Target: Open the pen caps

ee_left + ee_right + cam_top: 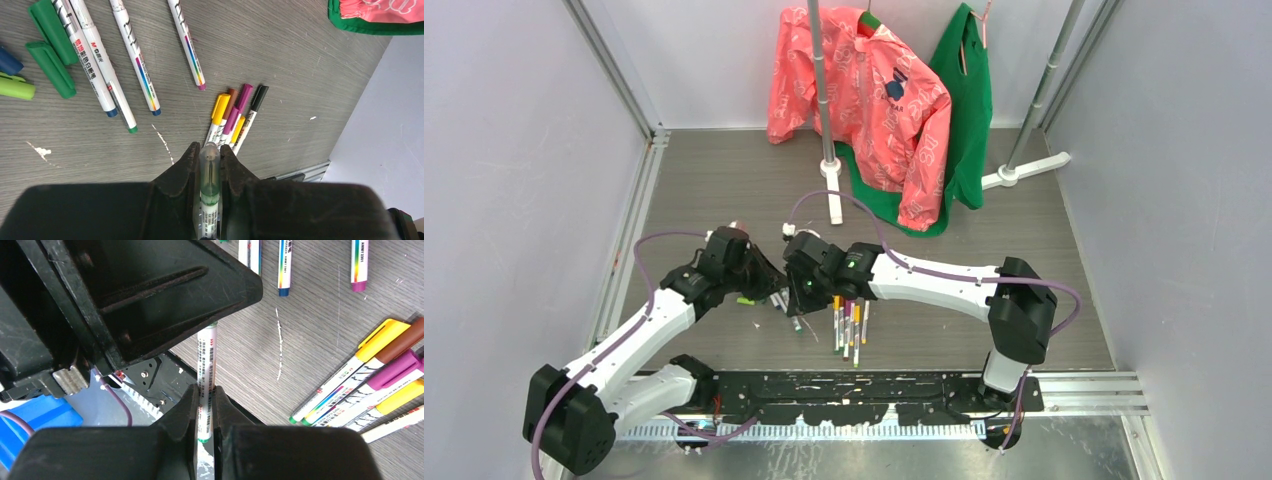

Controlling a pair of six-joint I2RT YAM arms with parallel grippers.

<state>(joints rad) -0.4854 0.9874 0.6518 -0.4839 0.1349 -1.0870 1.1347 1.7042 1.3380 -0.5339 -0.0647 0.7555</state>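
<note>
Grey wood-grain table (1024,230) fills the cell between pale walls. At its far side a pink jacket (874,90) and a green garment (969,110) hang from a rack.

Both arms meet above the table centre, with one held pen (206,360) spanning the gap between them.

- Left gripper (210,152): fingers pressed together on the pen's pale, green-tinted cap (210,167). The cap end projects just past the fingertips.
- Right gripper (204,392): fingers pinching the white printed barrel of the same pen. The barrel runs straight from these fingers into the black body of the left gripper directly ahead.

Whether the cap is seated or partly drawn off cannot be told.

Position of the remaining items:

- A cluster of capped pens (232,117) lies on the table just beyond the left fingertips, side by side. Their caps are yellow, brown, purple and black.
- Four further pens (142,75) lie fanned out farther away, white barrels with coloured ends.
- Loose caps lie beside them: two dark green caps (50,67), one light green cap (15,87) and one blue cap (7,62), all apart from both grippers.
</note>
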